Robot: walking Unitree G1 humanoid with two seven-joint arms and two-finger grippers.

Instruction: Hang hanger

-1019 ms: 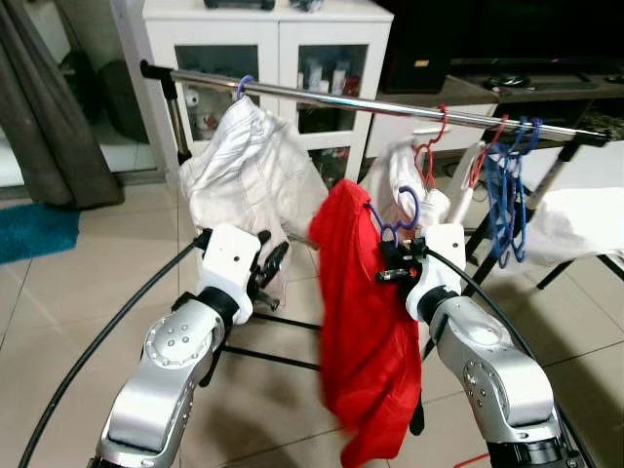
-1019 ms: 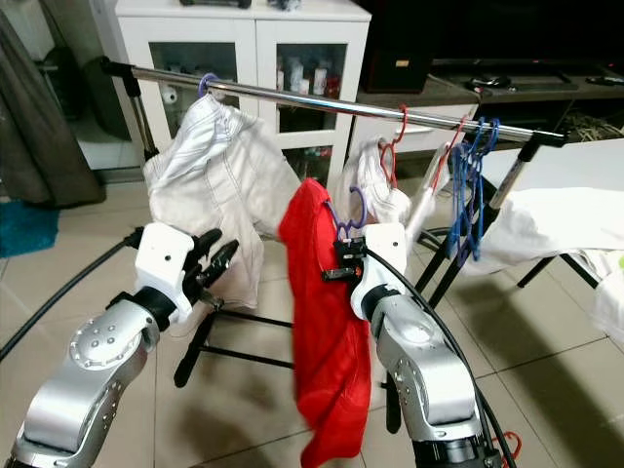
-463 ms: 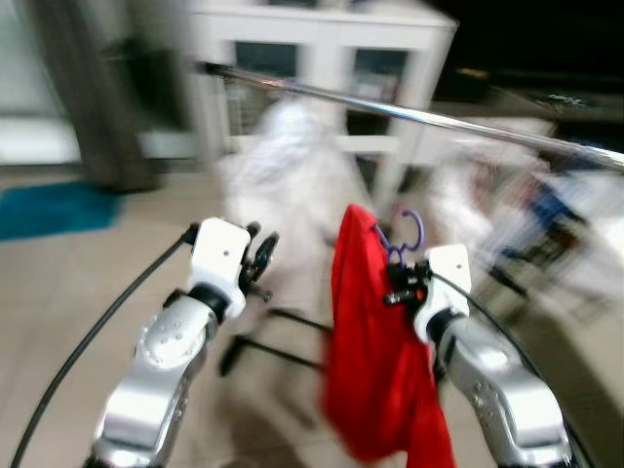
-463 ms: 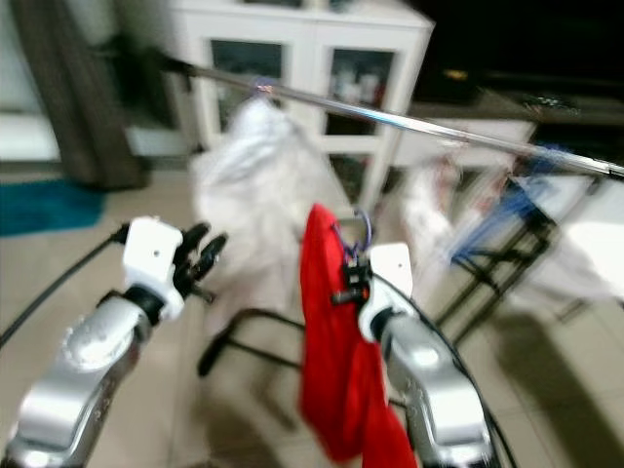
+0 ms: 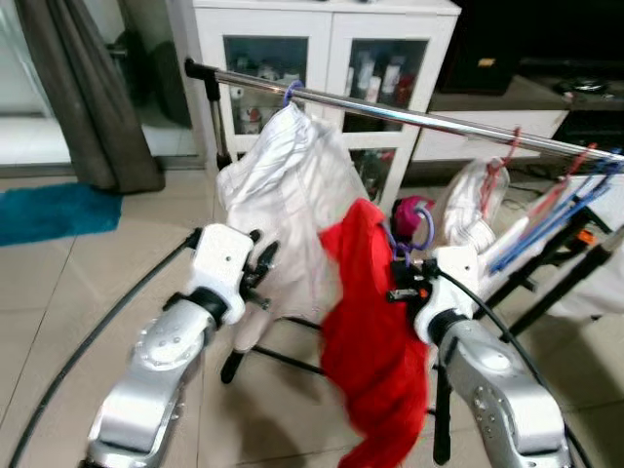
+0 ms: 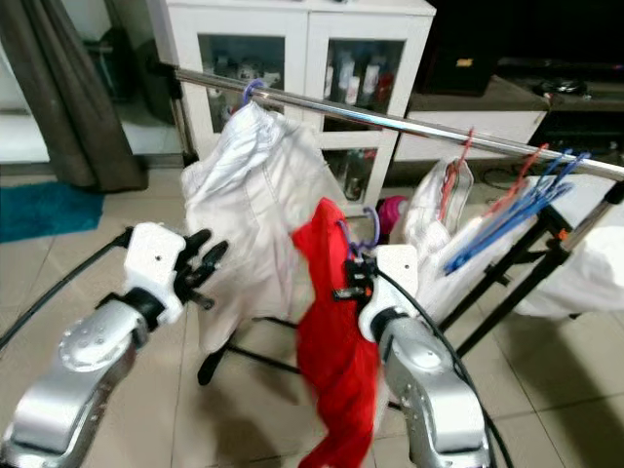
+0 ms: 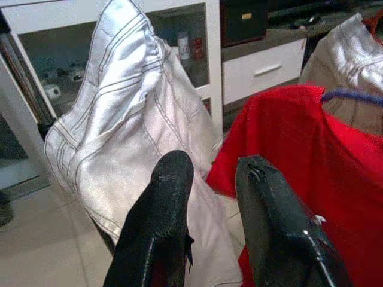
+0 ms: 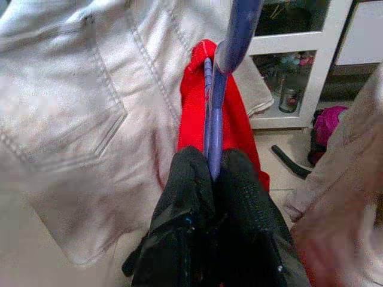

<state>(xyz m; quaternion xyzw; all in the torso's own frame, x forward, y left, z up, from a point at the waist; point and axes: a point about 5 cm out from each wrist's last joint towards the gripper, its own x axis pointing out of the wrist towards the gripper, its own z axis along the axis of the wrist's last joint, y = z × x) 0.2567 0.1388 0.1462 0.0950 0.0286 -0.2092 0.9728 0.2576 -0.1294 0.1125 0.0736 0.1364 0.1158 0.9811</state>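
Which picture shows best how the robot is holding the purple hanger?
The right wrist view: the right gripper's fingers pinch the purple hanger up close. Both eye views show just its hook above the red shirt, small. The left wrist view catches a purple sliver.

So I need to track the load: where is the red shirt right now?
The red shirt hangs on a purple hanger held by the right gripper, below the metal rail and right of the white garment.

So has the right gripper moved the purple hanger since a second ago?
Cannot tell; the camera shifted. The right gripper still holds the purple hanger below the rail, beside the white trousers, as before.
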